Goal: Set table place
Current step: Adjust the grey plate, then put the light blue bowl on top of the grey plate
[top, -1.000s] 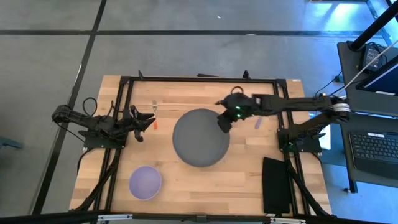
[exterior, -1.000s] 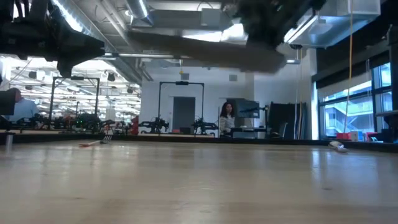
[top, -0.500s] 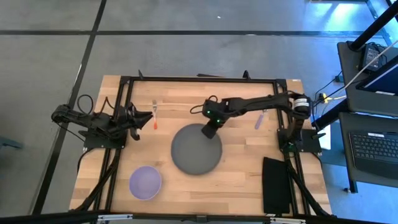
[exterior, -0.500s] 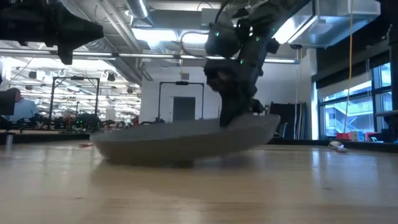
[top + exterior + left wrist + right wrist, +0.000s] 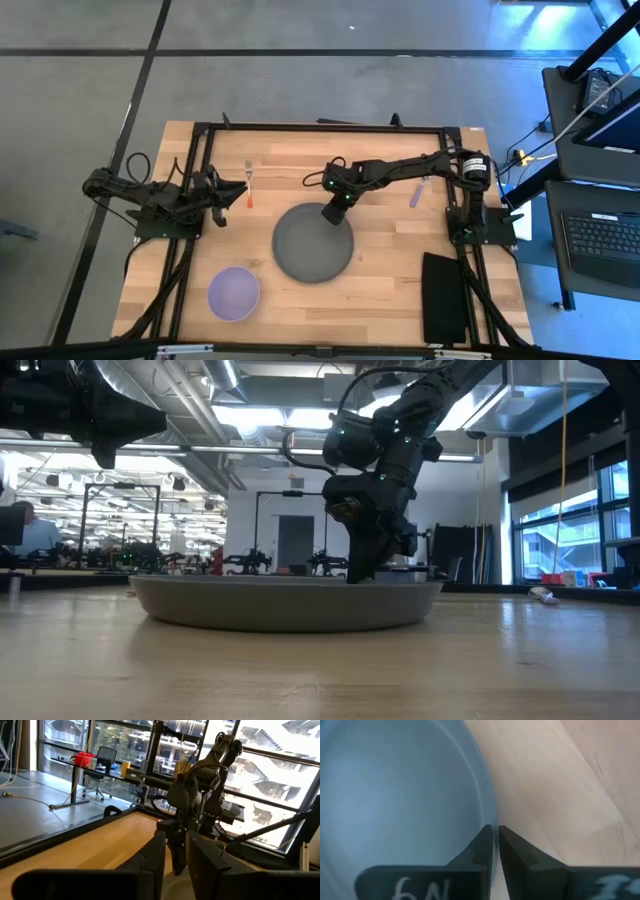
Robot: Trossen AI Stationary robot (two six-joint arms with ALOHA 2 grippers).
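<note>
The dark grey round plate (image 5: 313, 245) lies flat on the wooden table (image 5: 390, 270), also seen in the low view (image 5: 285, 605). My right gripper (image 5: 334, 212) is starting to open at the plate's far rim. The lavender bowl (image 5: 234, 293) stands near the front left. The orange-handled fork (image 5: 251, 190) lies at the far left, just beside my left gripper (image 5: 240, 192), which hovers open and empty. The lilac-handled spoon (image 5: 416, 194) lies on the table at the far right, under my right arm. My right gripper has the plate's far rim (image 5: 489, 815) between its two fingers, one finger (image 5: 477, 847) inside the plate and one (image 5: 515, 850) outside. The fingers come from above, pointing steeply down (image 5: 365, 560). The plate rests flat on the table.
A black rectangular pad (image 5: 443, 295) lies at the table's near right. A black metal frame (image 5: 320, 127) runs around the tabletop. Bare wood (image 5: 390, 250) shows between the plate and the pad. A person (image 5: 365, 550) sits in the room beyond the table.
My right gripper has carried the plate toward the table's left and near edges and down. The plate was lifted and tilted; now it lies flat on the table. The gripper is starting to let go of the rim.
</note>
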